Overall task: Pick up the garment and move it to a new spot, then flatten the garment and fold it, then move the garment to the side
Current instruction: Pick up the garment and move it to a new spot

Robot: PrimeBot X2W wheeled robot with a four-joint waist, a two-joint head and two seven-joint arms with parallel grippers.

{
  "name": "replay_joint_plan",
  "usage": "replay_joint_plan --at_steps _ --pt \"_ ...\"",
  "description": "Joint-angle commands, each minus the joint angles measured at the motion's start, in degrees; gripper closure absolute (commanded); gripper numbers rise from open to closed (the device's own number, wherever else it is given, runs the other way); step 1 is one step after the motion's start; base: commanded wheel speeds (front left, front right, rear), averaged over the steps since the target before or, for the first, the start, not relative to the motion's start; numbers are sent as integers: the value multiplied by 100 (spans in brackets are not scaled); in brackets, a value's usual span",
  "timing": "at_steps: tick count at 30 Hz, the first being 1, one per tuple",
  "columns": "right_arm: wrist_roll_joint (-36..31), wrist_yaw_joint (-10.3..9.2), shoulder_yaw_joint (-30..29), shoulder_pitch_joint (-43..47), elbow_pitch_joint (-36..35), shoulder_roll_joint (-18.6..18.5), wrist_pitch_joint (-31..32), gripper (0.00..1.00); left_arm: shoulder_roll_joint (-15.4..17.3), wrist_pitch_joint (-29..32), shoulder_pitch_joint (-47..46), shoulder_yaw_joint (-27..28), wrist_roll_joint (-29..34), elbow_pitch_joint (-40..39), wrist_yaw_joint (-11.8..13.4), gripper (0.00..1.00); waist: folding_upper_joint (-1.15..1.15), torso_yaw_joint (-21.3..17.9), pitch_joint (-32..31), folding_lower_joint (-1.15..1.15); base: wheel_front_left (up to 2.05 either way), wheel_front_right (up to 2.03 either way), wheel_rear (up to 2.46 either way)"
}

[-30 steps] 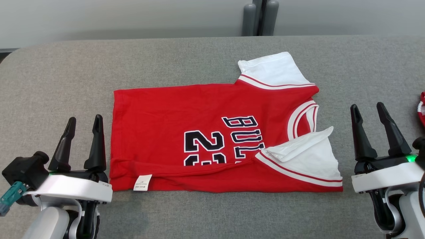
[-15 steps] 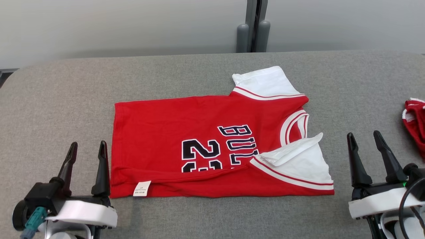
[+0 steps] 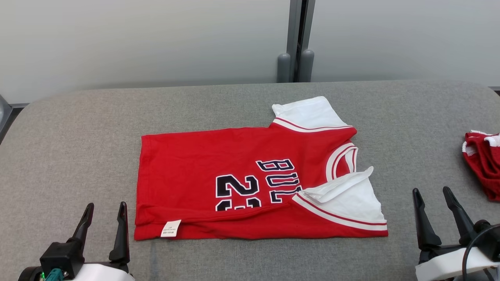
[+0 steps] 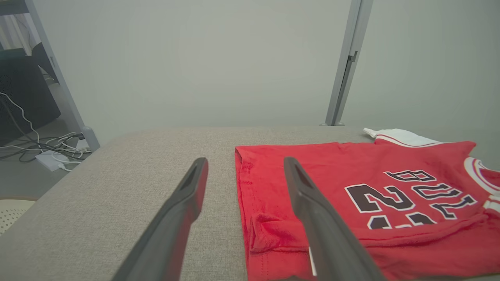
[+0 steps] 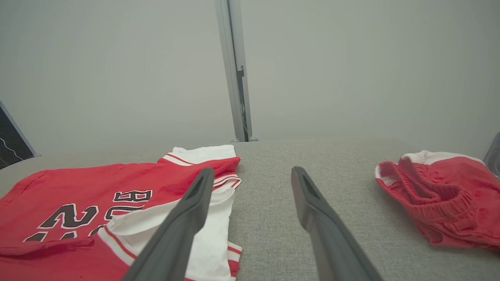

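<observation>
Item: one red jersey (image 3: 242,183), black-and-white lettering and number on the chest, white sleeves with red piping. It lay flat near the middle of the grey cloth-covered counter (image 3: 78,148), hem toward the robot's left and neck opening toward its right. The near long edge was turned up over the front, covering the lower part of the number, and a white care label (image 3: 171,228) showed at the near left corner. The far sleeve (image 3: 308,113) lay spread out; the near sleeve (image 3: 343,199) was folded in over the body. Left claw (image 3: 107,204): jaws apart, holding nothing, just off the hem's near corner and clear of the cloth. Right claw (image 3: 431,189): jaws apart, holding nothing, beside the near sleeve and not touching it. Further item: a crumpled pair of red shorts (image 3: 482,156) with white trim, at the counter's right end, well apart from the jersey. Backdrop: a pale grey wall with a grey upright post (image 3: 297,39).
</observation>
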Motion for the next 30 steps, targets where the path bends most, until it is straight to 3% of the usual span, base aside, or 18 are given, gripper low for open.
replay_joint_plan --at_steps 1,19,30 --pt "-41 4 -30 47 -13 -3 8 0 15 -22 32 15 14 9 -20 0 0 9 -39 0 0 0 0" --pt "-85 4 -79 53 -9 55 145 0 16 144 -86 -155 -69 95 -46 0 0 60 43 0 0 0 0" --pt "12 4 185 4 434 118 226 0 -175 205 -206 -376 -258 595 -320 0 0 179 332 0 0 0 0"
